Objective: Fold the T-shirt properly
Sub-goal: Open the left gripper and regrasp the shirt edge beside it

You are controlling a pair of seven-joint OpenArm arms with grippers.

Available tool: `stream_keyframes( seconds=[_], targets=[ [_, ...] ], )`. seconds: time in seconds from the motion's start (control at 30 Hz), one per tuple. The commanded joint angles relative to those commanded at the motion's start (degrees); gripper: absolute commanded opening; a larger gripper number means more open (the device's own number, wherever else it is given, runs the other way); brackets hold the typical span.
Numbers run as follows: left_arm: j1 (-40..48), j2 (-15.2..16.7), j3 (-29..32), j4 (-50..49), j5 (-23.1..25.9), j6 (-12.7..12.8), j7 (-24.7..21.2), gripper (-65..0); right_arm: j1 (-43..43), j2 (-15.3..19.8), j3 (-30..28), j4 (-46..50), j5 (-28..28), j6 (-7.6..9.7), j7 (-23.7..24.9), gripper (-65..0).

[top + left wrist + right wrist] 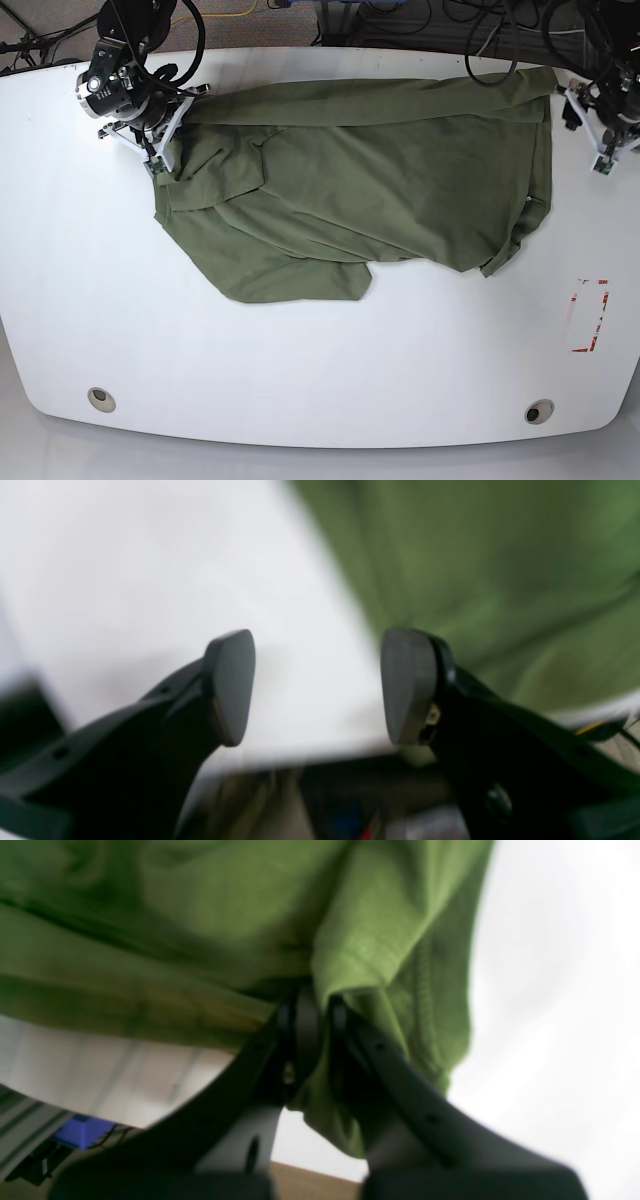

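Hanging over bare table, the left pincer stands spread with nothing between its pads; the T-shirt lies just beyond its right pad, apart from it, so this side looks let go or not yet gripped.

Seen from the right wrist, the right pincer is pressed together on a bunched fold of T-shirt, cloth pinched between both fingers, likely to drag or lift that edge.

From the base view, the T-shirt sprawls rumpled between both pincers, the right pincer at one end, the left pincer just off the other.
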Motion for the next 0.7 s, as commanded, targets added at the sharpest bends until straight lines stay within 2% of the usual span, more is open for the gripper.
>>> stream_keyframes(
  seconds=[0.23, 0.53, 0.7],
  targets=[
    [-0.18, 1.23, 1.67, 0.00, -0.18, 0.00, 0.09, -27.4, 0.44, -0.09, -0.18, -0.09, 0.44, 0.00, 0.00, -63.7],
    [0.09, 3.08, 6.42, 0.00, -6.59, 0.00, 0.26, -27.4, 0.53, -0.09, -0.18, -0.09, 0.53, 0.00, 0.00, -63.7],
    [0.18, 3.78, 8.62, -0.09, -6.33, 0.00, 0.26, -27.4, 0.62, -0.09, -0.26, -0.09, 0.53, 0.00, 0.00, -63.7]
  ],
)
